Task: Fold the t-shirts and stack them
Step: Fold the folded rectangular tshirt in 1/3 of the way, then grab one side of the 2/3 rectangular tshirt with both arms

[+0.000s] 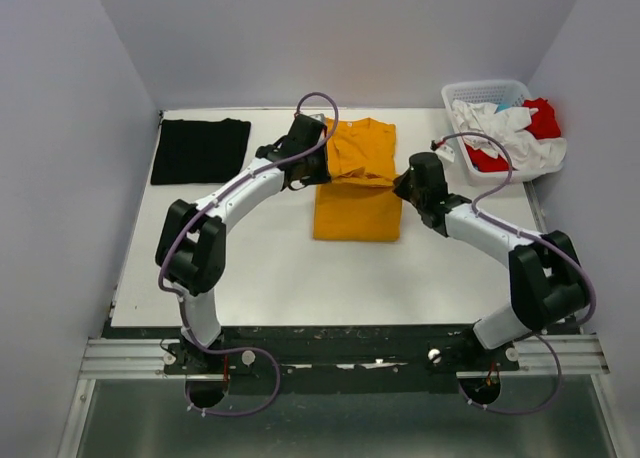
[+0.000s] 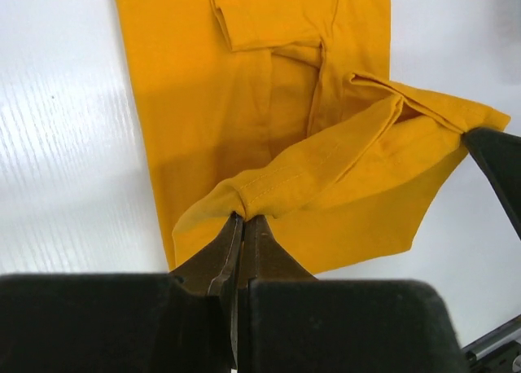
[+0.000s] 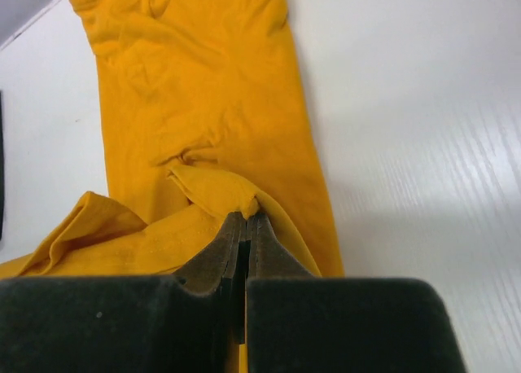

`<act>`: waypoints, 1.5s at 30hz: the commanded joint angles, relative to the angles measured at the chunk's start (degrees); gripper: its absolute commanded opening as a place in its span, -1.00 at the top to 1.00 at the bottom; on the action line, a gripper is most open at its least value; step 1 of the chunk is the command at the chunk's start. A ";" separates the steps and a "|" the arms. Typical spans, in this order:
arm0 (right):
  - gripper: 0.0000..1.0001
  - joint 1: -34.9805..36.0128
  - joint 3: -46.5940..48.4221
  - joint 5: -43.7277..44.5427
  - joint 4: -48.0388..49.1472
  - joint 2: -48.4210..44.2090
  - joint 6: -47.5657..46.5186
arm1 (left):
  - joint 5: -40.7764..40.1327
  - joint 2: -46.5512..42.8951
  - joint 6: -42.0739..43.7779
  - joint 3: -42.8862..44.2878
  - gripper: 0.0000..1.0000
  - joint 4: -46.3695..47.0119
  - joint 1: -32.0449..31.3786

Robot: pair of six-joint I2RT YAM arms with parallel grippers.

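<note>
Seen from above, a white table point(image 1: 270, 278) stood inside pale walls, with two white and black robot arms reaching forward from its near edge. At the far left corner of the table lay a black t-shirt point(image 1: 200, 150), folded into a flat rectangle and close beside the left arm. To its right, the left gripper point(image 1: 310, 163) was at the left edge of a mustard t-shirt point(image 1: 357, 203). This shirt lay lengthwise in the middle of the table, its collar toward the far wall and its sleeves folded in. In the left wrist view the jaws were pressed together, pinching a stitched hem of the mustard cloth. The lifted hem ran as a raised band across the shirt toward the other arm. The right gripper point(image 1: 408, 186) was at the shirt's right edge. In its own wrist view its jaws were also pressed together, pinching a small bunch of the same cloth. At the far right corner stood a white lattice basket point(image 1: 485, 86) holding crumpled white t-shirts point(image 1: 500, 128) and a red t-shirt point(image 1: 543, 118), some of it spilling over the rim. A small white object showed by the basket's left side, and what it was, or any print on it, was too small to make out.
</note>
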 commanded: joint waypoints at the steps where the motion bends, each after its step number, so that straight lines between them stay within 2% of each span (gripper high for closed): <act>1: 0.98 -1.48 4.72 -3.62 6.02 5.49 -3.42 | 5.22 5.49 4.20 6.05 1.00 -2.94 2.38; 11: 0.97 -3.53 8.73 -6.71 7.38 13.86 -3.50 | 8.06 13.50 4.58 11.68 1.00 -4.79 5.00; 14: 0.84 -3.94 10.01 -6.56 6.90 16.42 -3.09 | 8.82 15.22 4.14 12.73 0.98 -5.26 5.63; 15: 0.81 -4.21 10.79 -6.57 6.91 17.48 -3.19 | 8.83 15.84 3.95 13.36 0.90 -5.60 5.90; 16: 0.77 -4.55 11.93 -6.82 6.56 18.45 -3.51 | 9.12 16.38 3.91 13.94 0.72 -5.97 6.15; 17: 0.61 -4.99 13.39 -7.46 5.79 19.61 -4.17 | 9.43 16.82 3.85 14.98 0.47 -6.51 6.44; 18: 0.37 -5.10 15.38 -8.18 4.58 20.51 -5.36 | 9.70 17.24 3.77 16.21 0.19 -7.40 6.69; 19: 0.00 -5.15 17.10 -8.37 2.99 21.41 -6.19 | 9.88 17.43 3.83 17.78 0.02 -8.80 6.96; 20: -0.18 -5.21 18.96 -8.29 1.51 21.91 -6.46 | 9.73 17.25 3.77 18.98 -0.23 -9.85 7.12; 21: -0.32 -5.16 20.19 -8.07 0.00 22.17 -6.60 | 9.63 16.57 3.83 19.61 -0.74 -10.28 7.16; 22: -0.49 -5.16 21.06 -7.89 -1.02 21.98 -6.70 | 9.63 15.14 3.93 19.30 -0.97 -10.07 7.16; 26: -0.65 -5.20 17.73 -10.50 -1.81 17.09 -6.58 | 12.06 7.20 2.50 9.30 -0.97 -4.56 7.16; 32: -0.74 -5.18 1.17 -16.02 -1.99 5.46 -2.44 | 16.80 -5.76 -2.13 -16.36 -0.97 7.26 6.99; 35: -0.84 -5.16 -6.73 -18.27 -1.31 1.02 0.34 | 16.94 -8.36 -3.29 -23.15 -0.97 10.15 6.90; 37: -0.85 -5.16 -10.80 -18.96 0.50 -1.25 1.90 | 17.86 -8.95 -4.44 -26.59 -0.97 12.65 6.90; 41: -0.85 -5.16 -15.89 -20.44 3.81 -3.42 3.31 | 17.05 -6.77 -6.16 -27.57 -0.88 14.34 6.98; 45: -0.78 -5.20 -17.21 -20.56 3.94 -2.90 5.23 | 18.06 -2.24 -7.57 -25.78 -0.58 13.89 6.99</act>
